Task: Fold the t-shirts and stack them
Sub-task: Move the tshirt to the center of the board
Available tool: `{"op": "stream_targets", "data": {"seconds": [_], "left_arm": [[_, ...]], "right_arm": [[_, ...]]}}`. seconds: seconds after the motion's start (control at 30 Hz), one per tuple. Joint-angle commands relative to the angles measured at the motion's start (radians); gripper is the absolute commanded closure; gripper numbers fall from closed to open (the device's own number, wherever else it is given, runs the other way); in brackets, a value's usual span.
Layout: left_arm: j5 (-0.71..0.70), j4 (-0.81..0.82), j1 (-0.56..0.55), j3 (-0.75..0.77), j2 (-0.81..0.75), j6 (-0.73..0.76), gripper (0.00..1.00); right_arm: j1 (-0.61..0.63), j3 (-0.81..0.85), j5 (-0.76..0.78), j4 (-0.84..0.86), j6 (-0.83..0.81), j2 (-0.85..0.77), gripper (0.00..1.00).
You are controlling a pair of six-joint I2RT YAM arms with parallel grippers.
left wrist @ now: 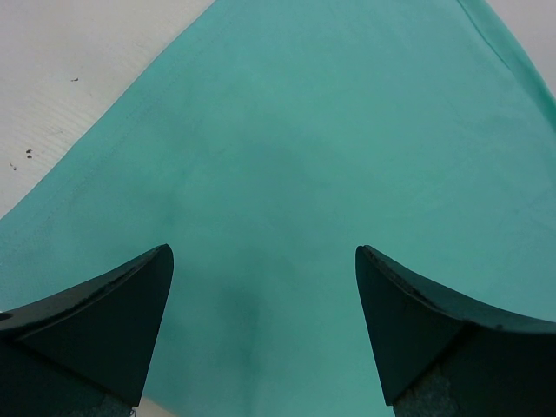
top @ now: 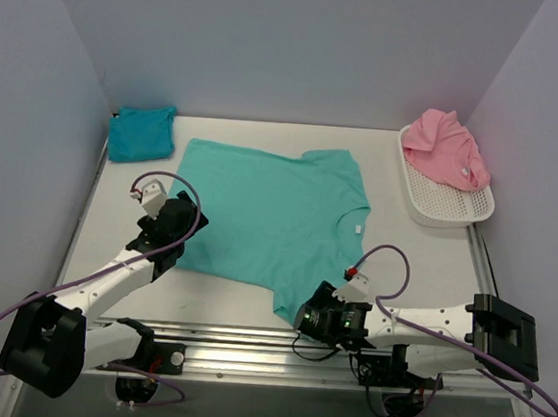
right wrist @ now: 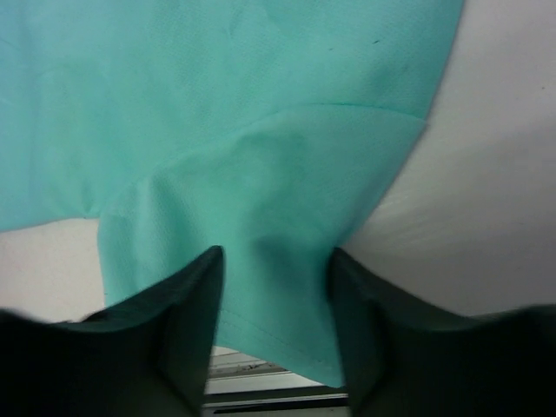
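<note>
At the near edge, a metal rail (top: 249, 346) carrying both arm bases. Just beyond it, right fingers (right wrist: 187, 321) half closed astride the near sleeve of the sea-green t-shirt (top: 269, 217), cloth puckered between them; cannot tell whether truly clamped or only straddling. To the left, left fingers (left wrist: 426, 321) spread wide and released over the middle of the shirt's hem, holding nothing.

Spread flat across the middle of the white worktop (top: 429, 269), the sea-green shirt: hem to the left, collar to the right, near sleeve reaching almost to the rail. Bare worktop in a narrow strip to its left and a broader patch to its right, between collar and basket.

Farther back, in the far left corner, the darker turquoise-blue t-shirt (top: 142, 132), folded small, just off the sea-green shirt's far hem corner. At the far right, overhanging the worktop's edge, a white mesh basket (top: 443, 207) with the pink t-shirt (top: 445, 149) heaped in it.

Closing in on three sides, plain pale walls (top: 292, 45), tight against the worktop's left and far edges.
</note>
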Motion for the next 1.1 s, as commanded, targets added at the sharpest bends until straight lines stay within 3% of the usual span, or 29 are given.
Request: {"op": "stream_targets", "data": {"seconds": [0.0, 0.03, 0.1, 0.4, 0.67, 0.8, 1.07], "left_arm": [[-0.019, 0.026, -0.003, -0.004, -0.018, -0.013, 0.06], [-0.020, 0.022, -0.003, -0.005, -0.021, -0.014, 0.06], [-0.022, 0.014, -0.003, -0.008, -0.029, -0.016, 0.05], [-0.066, -0.159, -0.014, 0.004, -0.093, -0.111, 0.05], [-0.054, -0.263, -0.041, -0.068, -0.244, -0.145, 0.02], [0.007, -0.331, -0.049, -0.045, -0.196, -0.126, 0.02], [0.030, -0.460, -0.127, 0.006, -0.020, -0.215, 0.01]], "right_arm": [[0.003, -0.002, 0.010, -0.084, 0.041, -0.005, 0.61], [0.003, -0.002, 0.012, -0.093, 0.045, -0.011, 0.81], [0.005, -0.003, 0.012, -0.121, 0.061, -0.031, 1.00], [0.007, -0.011, 0.029, -0.238, 0.081, -0.117, 1.00], [0.008, -0.012, 0.134, -0.389, 0.113, -0.323, 1.00], [0.005, 0.024, 0.246, -0.423, 0.108, -0.367, 1.00], [-0.001, 0.090, 0.323, -0.397, 0.062, -0.269, 1.00]]}}
